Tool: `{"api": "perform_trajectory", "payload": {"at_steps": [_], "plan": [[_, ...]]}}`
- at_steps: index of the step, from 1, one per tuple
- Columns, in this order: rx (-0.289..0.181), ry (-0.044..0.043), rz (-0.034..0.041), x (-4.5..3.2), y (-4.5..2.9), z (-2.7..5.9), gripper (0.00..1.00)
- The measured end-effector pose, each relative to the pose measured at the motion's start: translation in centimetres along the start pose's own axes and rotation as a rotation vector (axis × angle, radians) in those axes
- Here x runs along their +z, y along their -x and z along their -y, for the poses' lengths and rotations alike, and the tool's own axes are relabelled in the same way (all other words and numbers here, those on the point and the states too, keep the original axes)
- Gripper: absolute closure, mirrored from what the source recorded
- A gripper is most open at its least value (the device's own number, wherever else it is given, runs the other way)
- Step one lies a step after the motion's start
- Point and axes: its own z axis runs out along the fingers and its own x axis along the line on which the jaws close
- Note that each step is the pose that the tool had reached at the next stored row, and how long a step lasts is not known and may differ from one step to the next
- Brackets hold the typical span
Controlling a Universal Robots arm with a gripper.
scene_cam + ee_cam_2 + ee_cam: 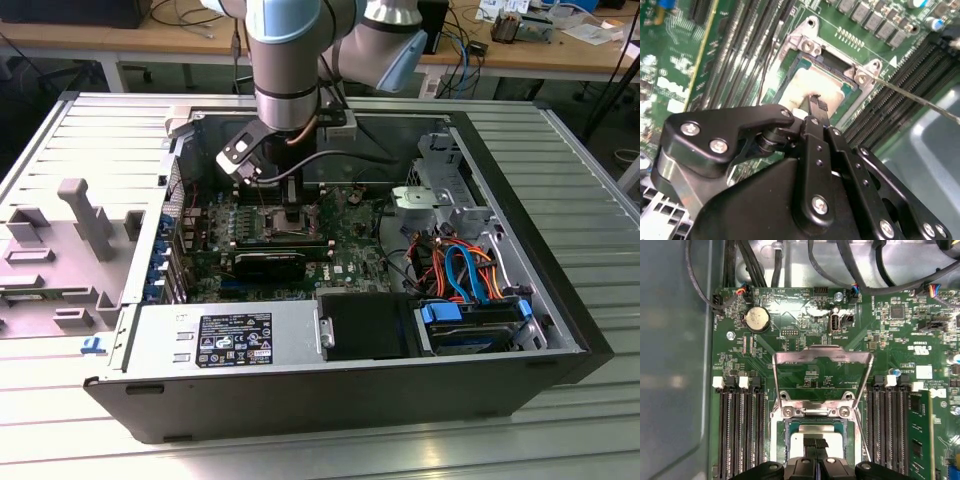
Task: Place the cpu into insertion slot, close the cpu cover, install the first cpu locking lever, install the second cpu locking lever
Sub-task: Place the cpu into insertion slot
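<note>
the grey and pale-blue jointed robot arm [285,60] comes straight down from above, its wrist held vertical. the black metal two-finger gripper [290,205] points downward; in the second wrist view its slim fingers [814,114] sit pressed together, tips meeting.

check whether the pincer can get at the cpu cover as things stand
Probably yes. The cpu cover stands swung open just past the cpu, where the pincer rests, and in the first wrist view nothing lies between them. The cables run farther off.
</note>
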Motion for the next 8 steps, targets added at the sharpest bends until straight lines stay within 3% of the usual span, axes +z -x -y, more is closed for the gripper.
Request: {"api": "perform_trajectory", "payload": {"at_steps": [6,8], "plan": [[0.000,-0.0001,0.0002,-3.34,0.09,-0.16,0.89],[0.000,-0.0002,0.0003,-3.95,0.11,-0.19,0.89]]}}
